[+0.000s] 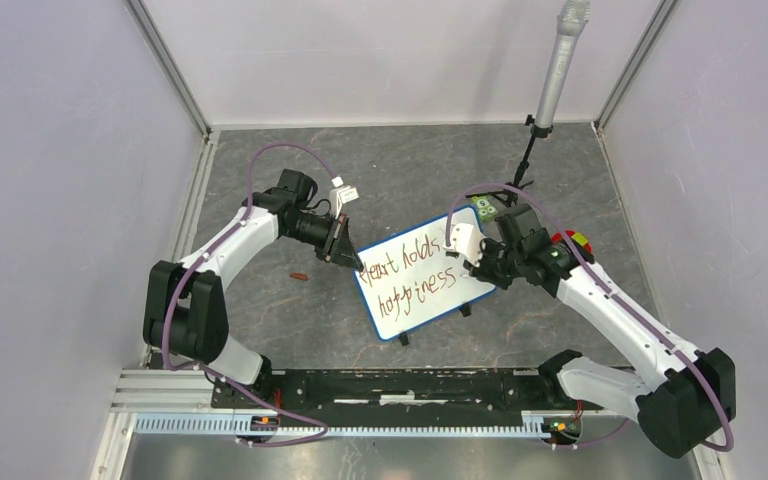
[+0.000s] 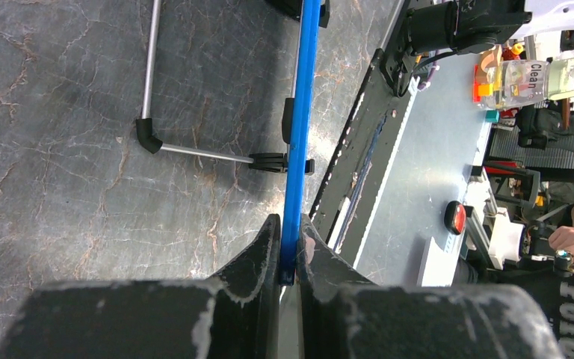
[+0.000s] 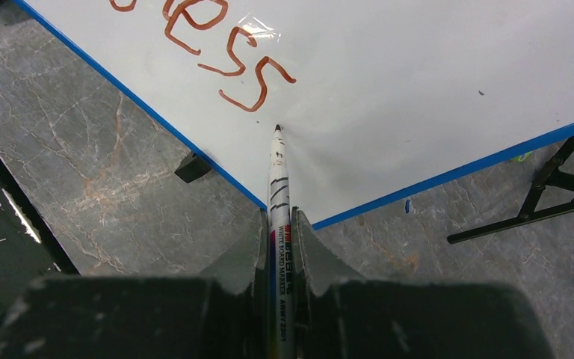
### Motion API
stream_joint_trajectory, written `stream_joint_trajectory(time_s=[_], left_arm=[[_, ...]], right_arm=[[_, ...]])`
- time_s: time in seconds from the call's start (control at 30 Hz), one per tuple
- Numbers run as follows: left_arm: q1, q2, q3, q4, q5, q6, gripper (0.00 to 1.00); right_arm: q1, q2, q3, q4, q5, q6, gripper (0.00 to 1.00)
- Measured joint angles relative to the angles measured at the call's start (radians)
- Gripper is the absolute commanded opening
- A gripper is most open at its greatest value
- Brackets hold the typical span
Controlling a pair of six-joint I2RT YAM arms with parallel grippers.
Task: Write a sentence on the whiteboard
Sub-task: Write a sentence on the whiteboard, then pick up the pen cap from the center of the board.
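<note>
right wrist: right hand [image 3: 278, 221] clamped on marker [image 3: 277, 172] beside sentence [image 3: 260, 86]; left hand [image 2: 289, 224] clamped on whiteboard [image 2: 299, 112] edge

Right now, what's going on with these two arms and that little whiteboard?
The left pincer is clamped on the blue frame of the whiteboard, steadying it. The right pincer grips a marker, its tip just past the final s of the sentence, which reads Heart holds happiness. The writing looks finished or nearly so.
</note>
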Motion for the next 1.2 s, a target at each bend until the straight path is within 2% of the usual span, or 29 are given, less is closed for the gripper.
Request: stream_joint_trajectory(time_s=[0.4,0.53,0.67,0.83,0.9,1.03,1.2], left_arm=[[0.0,0.0,0.002,0.001,-0.001,0.0,0.03],[0.0,0.001,0.002,0.0,-0.001,0.0,0.08],[0.0,0.001,0.005,-0.001,-0.001,0.0,0.2],[0.0,0.001,0.015,-0.007,-0.023,-0.001,0.5],[0.002,0.0,0.023,-0.008,-0.026,0.0,0.58],[0.039,-0.005,0.083,-0.04,-0.027,0.009,0.62],[0.204,-0.005,0.276,-0.204,-0.036,0.17,0.59]], right_arm=[[0.0,0.019,0.003,0.002,0.005,-0.005,0.0],[0.0,0.019,0.033,-0.038,-0.01,-0.019,0.0],[0.0,0.019,0.103,-0.08,-0.039,-0.027,0.0],[0.0,0.02,0.195,-0.097,-0.09,-0.024,0.0],[0.0,0.026,0.216,-0.101,-0.11,-0.019,0.0],[0.0,0.059,0.266,-0.105,-0.156,0.011,0.0],[0.0,0.108,0.323,-0.079,-0.2,0.076,0.0]])
